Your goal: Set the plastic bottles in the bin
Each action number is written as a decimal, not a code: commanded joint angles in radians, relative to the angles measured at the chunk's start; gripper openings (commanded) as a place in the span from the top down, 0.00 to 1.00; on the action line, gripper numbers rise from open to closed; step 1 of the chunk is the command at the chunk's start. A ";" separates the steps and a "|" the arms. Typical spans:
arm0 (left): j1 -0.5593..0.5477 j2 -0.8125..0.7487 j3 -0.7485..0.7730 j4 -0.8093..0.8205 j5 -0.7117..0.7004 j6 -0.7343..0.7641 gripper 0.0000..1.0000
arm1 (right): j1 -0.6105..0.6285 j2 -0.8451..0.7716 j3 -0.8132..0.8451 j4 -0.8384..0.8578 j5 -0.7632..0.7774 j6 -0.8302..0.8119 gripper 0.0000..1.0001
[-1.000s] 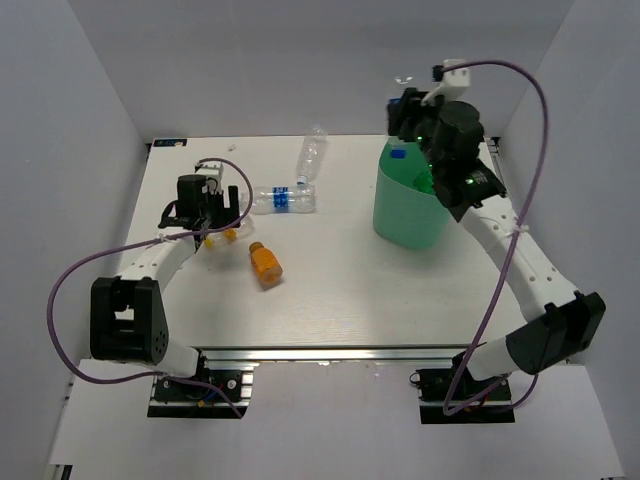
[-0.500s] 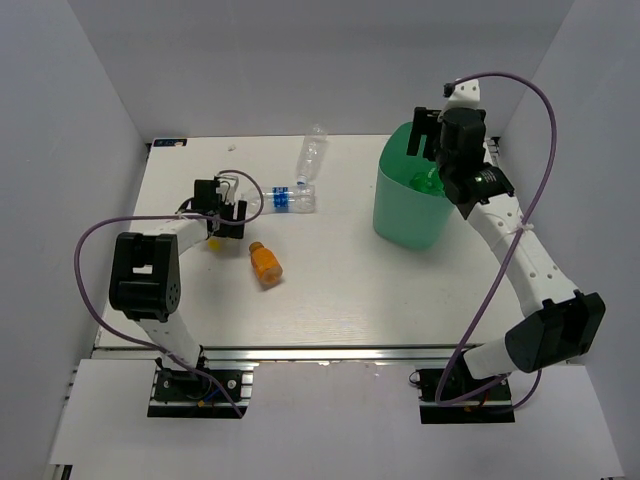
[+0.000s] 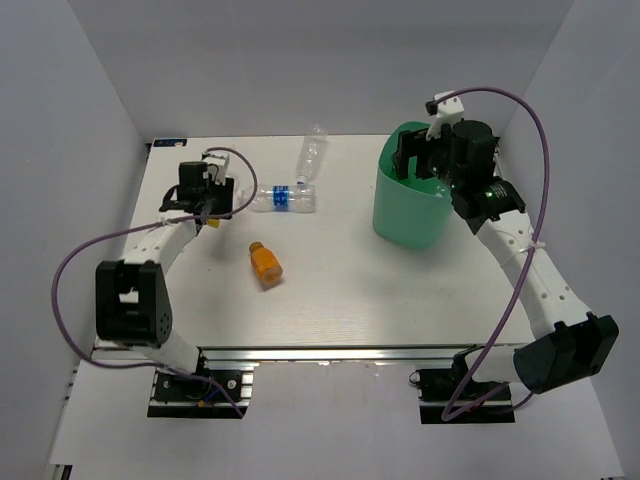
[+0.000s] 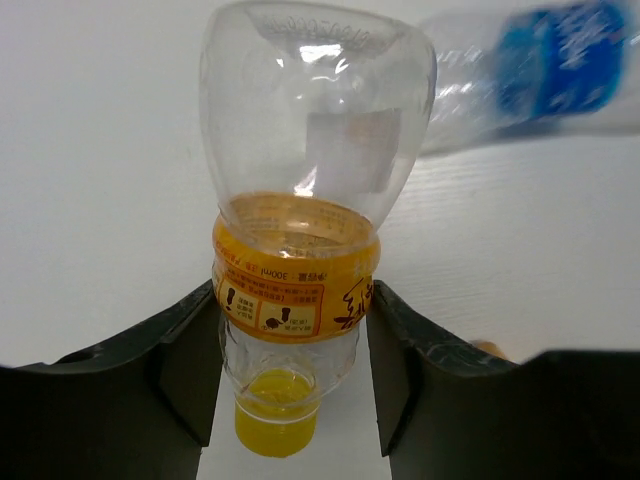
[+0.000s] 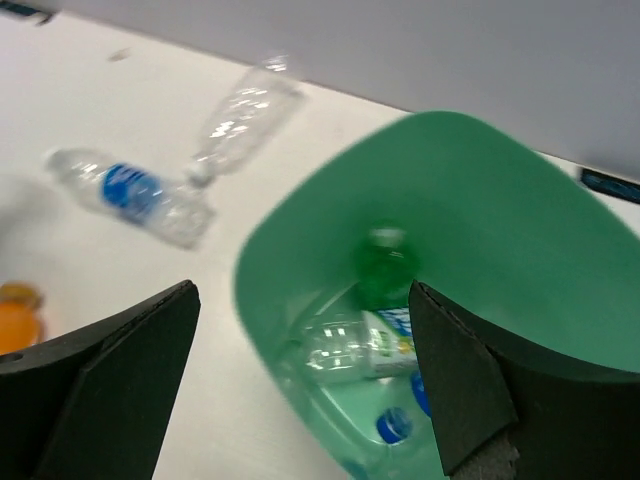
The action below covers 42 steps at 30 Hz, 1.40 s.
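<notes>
Yellow label band (image 4: 296,285) on clear bottle (image 4: 310,140): "300ml" legible (remaining print too small). Blue label (image 4: 560,60) on neighbouring bottle (image 4: 470,90): blurred, unreadable.

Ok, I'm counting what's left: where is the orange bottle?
In the top view the orange bottle lies on its side left of centre, just below the blue-labelled bottle and well left of the bin.

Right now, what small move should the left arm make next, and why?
Probably lift straight up: the left gripper presses both sides of the clear yellow-capped plastic bottle at its orange label, and the tall mint-green plastic bin stands across the table.
</notes>
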 commanded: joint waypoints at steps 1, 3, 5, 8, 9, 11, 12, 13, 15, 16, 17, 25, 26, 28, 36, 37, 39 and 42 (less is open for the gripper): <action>0.002 -0.209 0.036 0.015 0.119 -0.024 0.71 | 0.010 -0.005 0.034 0.005 -0.349 -0.076 0.11; -0.006 -0.266 0.000 0.078 0.256 -0.052 0.71 | 0.051 0.009 0.048 0.003 -0.448 -0.114 0.11; -0.049 -0.329 -0.028 0.143 0.356 -0.090 0.72 | 0.103 0.027 0.063 -0.001 -0.481 -0.137 0.11; -0.162 -0.369 -0.048 0.170 0.376 -0.107 0.77 | 0.160 0.058 0.072 0.044 -0.550 -0.128 0.11; -0.194 -0.377 -0.050 0.176 0.396 -0.144 0.79 | 0.189 0.070 0.053 0.071 -0.603 -0.113 0.11; -0.262 -0.403 -0.077 0.235 0.466 -0.170 0.83 | 0.215 0.079 0.030 0.144 -0.671 -0.066 0.11; -0.282 -0.415 -0.092 0.291 0.511 -0.185 0.83 | 0.220 0.093 0.022 0.160 -0.730 -0.049 0.11; -0.306 -0.428 -0.128 0.323 0.588 -0.216 0.83 | 0.224 0.098 0.007 0.177 -0.761 -0.033 0.11; -0.329 -0.469 -0.163 0.421 0.626 -0.259 0.80 | 0.232 0.101 -0.027 0.261 -0.830 0.040 0.11; -0.346 -0.481 -0.178 0.466 0.632 -0.270 0.80 | 0.234 0.099 -0.061 0.311 -0.850 0.059 0.11; -0.354 -0.489 -0.195 0.474 0.641 -0.274 0.80 | 0.234 0.099 -0.073 0.344 -0.863 0.076 0.11; -0.405 -0.532 -0.240 0.520 0.674 -0.284 0.79 | 0.241 0.101 -0.138 0.581 -0.858 0.261 0.11; -0.408 -0.531 -0.241 0.520 0.677 -0.285 0.79 | 0.244 0.107 -0.145 0.604 -0.863 0.274 0.11; -0.412 -0.515 -0.228 0.492 0.674 -0.279 0.79 | 0.247 0.113 -0.144 0.644 -0.874 0.303 0.11; -0.415 -0.521 -0.214 0.451 0.628 -0.267 0.25 | 0.254 0.115 -0.153 0.655 -0.774 0.323 0.63; -0.415 -0.530 -0.220 0.448 0.609 -0.268 0.07 | 0.252 0.115 -0.150 0.646 -0.760 0.314 0.70; -0.415 -0.558 -0.218 0.431 0.506 -0.282 0.02 | 0.232 0.113 -0.135 0.603 -0.721 0.303 0.74; -0.415 -0.581 -0.214 0.382 0.337 -0.339 0.02 | 0.169 0.113 -0.116 0.553 -0.700 0.317 0.80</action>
